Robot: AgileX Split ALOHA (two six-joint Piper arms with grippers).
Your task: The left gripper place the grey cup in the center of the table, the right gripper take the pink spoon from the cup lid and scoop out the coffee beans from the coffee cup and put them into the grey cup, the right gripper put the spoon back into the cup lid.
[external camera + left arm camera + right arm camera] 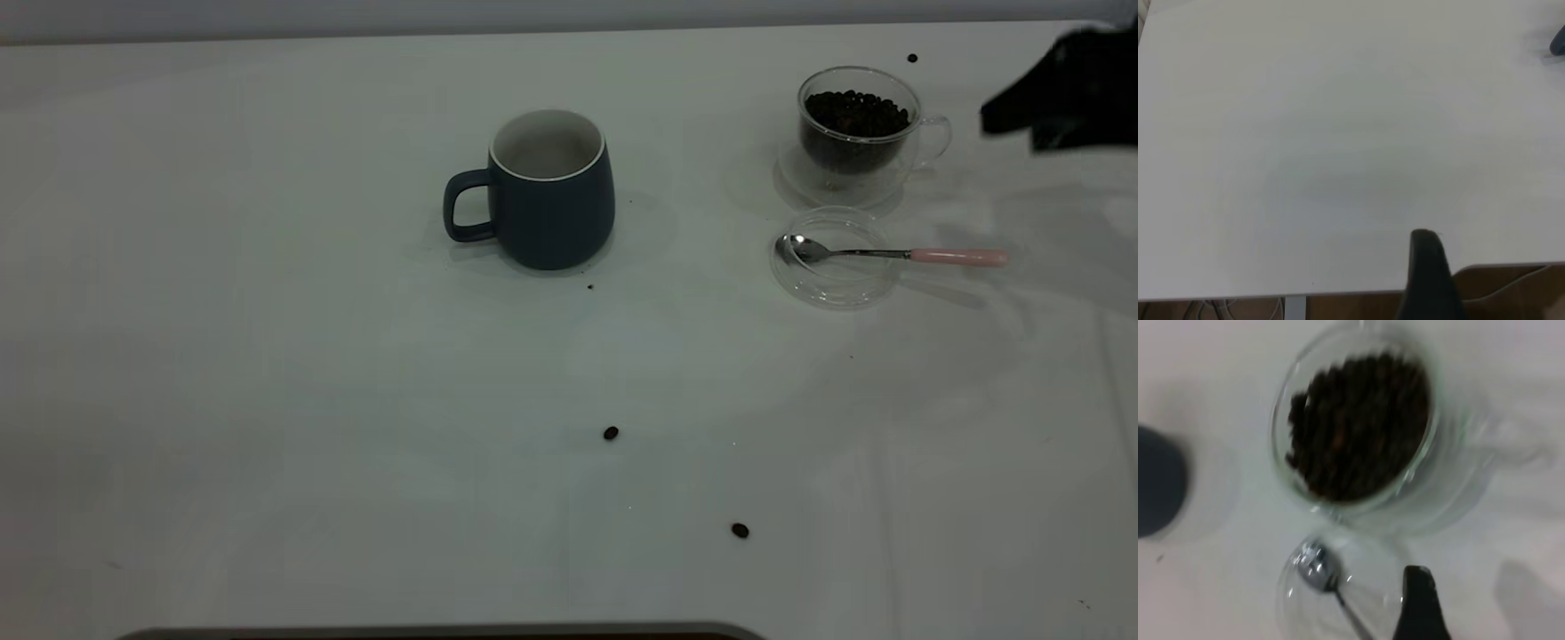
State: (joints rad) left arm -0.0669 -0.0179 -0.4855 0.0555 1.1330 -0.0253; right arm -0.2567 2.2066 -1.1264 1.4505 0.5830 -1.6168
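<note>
The grey cup (551, 204) stands upright near the table's (267, 356) middle, handle to the left, and I see nothing inside it. The coffee cup (933, 133) stands at the back right, full of coffee beans (855, 111). The cup lid (836, 289) lies just in front of it. The pink spoon (889, 254) rests with its bowl in the lid and its pink handle sticking out to the right. My right gripper (1058, 89) hovers at the right edge, beside the coffee cup. In the right wrist view it (1418, 603) is to the right of the lid (1288, 600), away from the spoon bowl (1313, 560). My left gripper (1428, 273) is over bare table near an edge.
Loose beans lie on the table: one in front of the middle (611, 433), one nearer the front (740, 531), one behind the coffee cup (912, 58). A dark strip (444, 633) runs along the front edge. The grey cup's edge shows in the left wrist view (1558, 41).
</note>
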